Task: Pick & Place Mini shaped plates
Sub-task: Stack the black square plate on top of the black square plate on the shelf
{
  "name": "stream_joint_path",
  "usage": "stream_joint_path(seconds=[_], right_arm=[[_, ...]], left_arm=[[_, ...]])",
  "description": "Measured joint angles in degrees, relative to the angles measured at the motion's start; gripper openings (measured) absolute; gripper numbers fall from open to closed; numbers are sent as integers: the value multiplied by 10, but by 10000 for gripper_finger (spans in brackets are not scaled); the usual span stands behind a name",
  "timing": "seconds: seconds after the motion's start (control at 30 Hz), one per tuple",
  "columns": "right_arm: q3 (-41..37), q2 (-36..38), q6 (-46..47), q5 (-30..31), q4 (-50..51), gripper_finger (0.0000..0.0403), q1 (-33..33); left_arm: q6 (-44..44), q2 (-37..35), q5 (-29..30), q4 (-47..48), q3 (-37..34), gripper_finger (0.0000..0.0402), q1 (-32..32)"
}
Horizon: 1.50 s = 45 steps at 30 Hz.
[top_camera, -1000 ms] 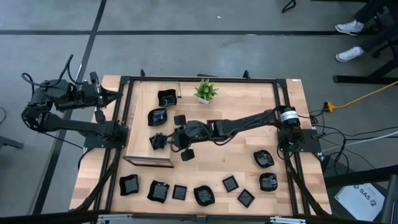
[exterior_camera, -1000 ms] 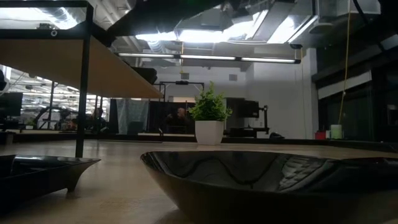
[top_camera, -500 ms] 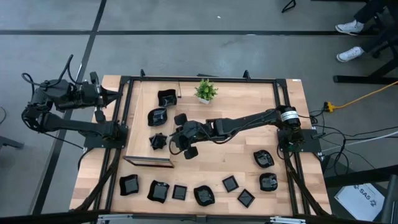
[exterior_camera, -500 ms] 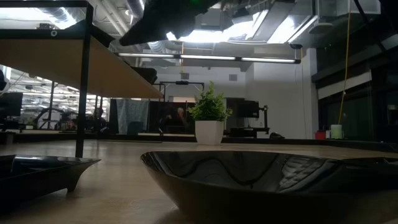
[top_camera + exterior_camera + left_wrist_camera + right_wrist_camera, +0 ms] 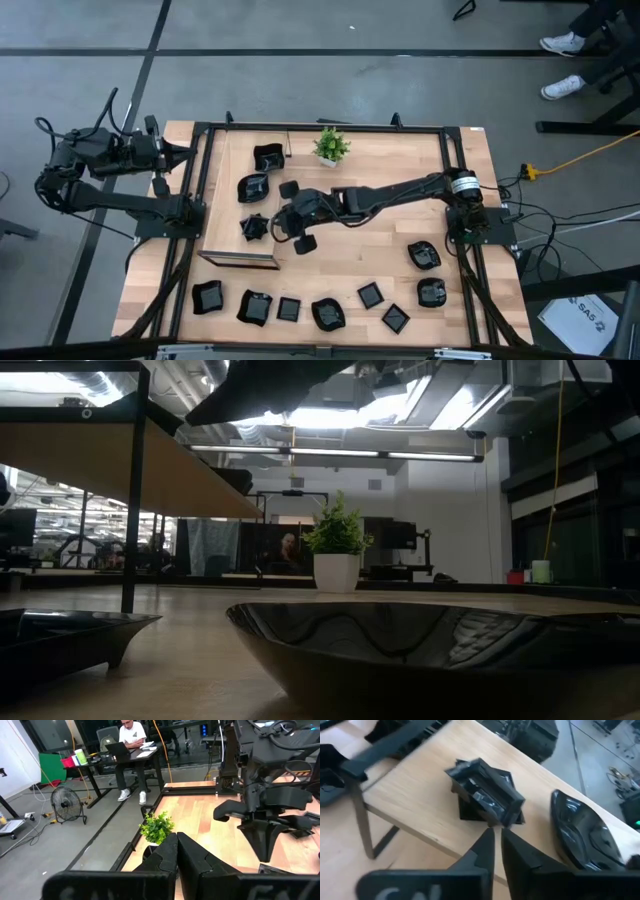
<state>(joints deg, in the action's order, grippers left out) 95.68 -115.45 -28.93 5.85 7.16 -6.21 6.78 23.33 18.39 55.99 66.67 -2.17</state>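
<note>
Hovering nearly closed, right claw beside star-shaped plate.

A grey concrete floor crossed by dark lines surrounded the wooden worktop. Beyond the worktop, a person sat at a desk with a laptop, a floor fan standing near that desk. Long ceiling lights glowed overhead, above a white wall.

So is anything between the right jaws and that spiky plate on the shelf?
Nothing visible. The spiky plate sits just ahead of the right gripper, only bare shelf between; a rounder plate lies aside. Left gripper waits at the table's left edge.
</note>
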Motion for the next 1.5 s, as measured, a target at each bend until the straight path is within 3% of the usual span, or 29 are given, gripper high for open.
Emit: stream_joint_path(seconds=[0.17, 0.7, 0.83, 1.27, 1.5], right_arm=[[0, -10, 0, 0, -10, 5, 0], [0, -35, 0, 36, -60, 9, 7], [0, -35, 0, 12, -71, 4, 7], [0, -35, 8, 10, -81, 4, 7], [45, -36, 48, 10, -12, 15, 3]], left_arm=[[0, 0, 0, 0, 0, 4, 0], [0, 0, 0, 0, 0, 4, 0], [0, 0, 0, 0, 0, 4, 0], [0, 0, 0, 0, 0, 4, 0], [0, 0, 0, 0, 0, 4, 0]])
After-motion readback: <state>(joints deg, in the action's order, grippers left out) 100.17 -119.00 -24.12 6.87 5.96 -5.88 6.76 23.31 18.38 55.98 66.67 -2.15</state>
